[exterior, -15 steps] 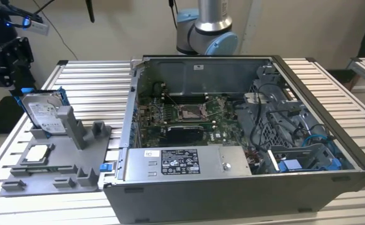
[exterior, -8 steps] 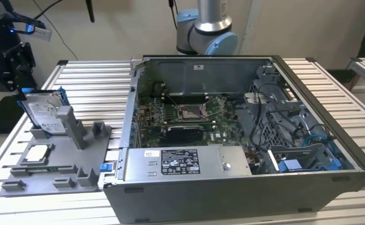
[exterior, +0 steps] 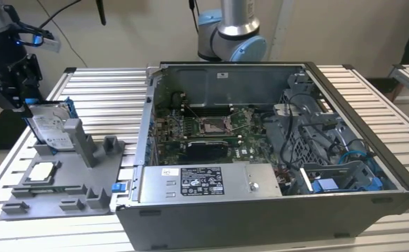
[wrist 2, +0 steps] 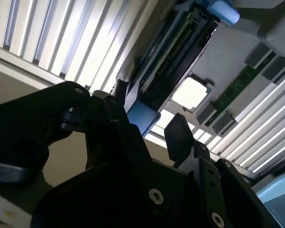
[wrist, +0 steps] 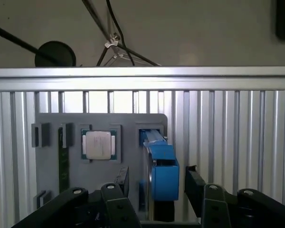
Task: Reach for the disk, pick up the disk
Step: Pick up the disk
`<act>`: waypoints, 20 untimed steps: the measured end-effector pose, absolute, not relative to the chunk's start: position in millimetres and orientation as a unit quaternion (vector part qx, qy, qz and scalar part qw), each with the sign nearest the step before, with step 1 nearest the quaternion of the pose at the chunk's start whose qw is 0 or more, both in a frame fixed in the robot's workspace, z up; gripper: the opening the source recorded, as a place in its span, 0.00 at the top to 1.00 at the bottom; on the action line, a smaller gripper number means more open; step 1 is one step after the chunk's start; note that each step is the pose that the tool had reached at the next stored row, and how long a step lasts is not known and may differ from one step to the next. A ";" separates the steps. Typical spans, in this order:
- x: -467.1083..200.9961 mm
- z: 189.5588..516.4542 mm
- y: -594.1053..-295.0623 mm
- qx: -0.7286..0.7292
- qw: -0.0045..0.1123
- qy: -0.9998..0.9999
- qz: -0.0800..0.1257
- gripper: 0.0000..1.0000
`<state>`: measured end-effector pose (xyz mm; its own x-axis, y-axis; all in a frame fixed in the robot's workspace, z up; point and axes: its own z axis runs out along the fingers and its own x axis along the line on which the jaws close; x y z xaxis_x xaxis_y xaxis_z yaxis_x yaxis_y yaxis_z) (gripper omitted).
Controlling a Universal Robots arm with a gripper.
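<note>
While the disk [exterior: 50,125], a flat silver-grey hard drive with a white label and a bright blue plastic frame, is standing on its edge at the left of the exterior view, the black jaws are hanging directly over it at the upper left. A slot in the grey plastic fixture tray [exterior: 53,210] is propping the disk upright. This is probably leaving both broad faces free for a grasp from above. In both wrist views the jaws are spread and straddling the blue frame [wrist: 160,178], one to each side. Gaps are showing between them and the frame, so they are not yet pinching it. A small flat silver square chip [wrist: 99,144] is lying in its own recess of the tray just beside the disk, outside the jaws' span. The tray is resting on the slatted aluminium counter [exterior: 106,94], next to the open grey computer case [exterior: 260,220].
</note>
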<state>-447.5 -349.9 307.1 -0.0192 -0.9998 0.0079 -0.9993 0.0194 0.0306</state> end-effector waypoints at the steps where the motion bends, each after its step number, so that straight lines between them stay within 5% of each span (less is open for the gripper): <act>1: -447.4 305.2 -349.9 0.701 0.013 -0.713 -0.008 0.00; 20: -447.5 274.0 -349.8 0.712 0.012 -0.702 -0.008 0.00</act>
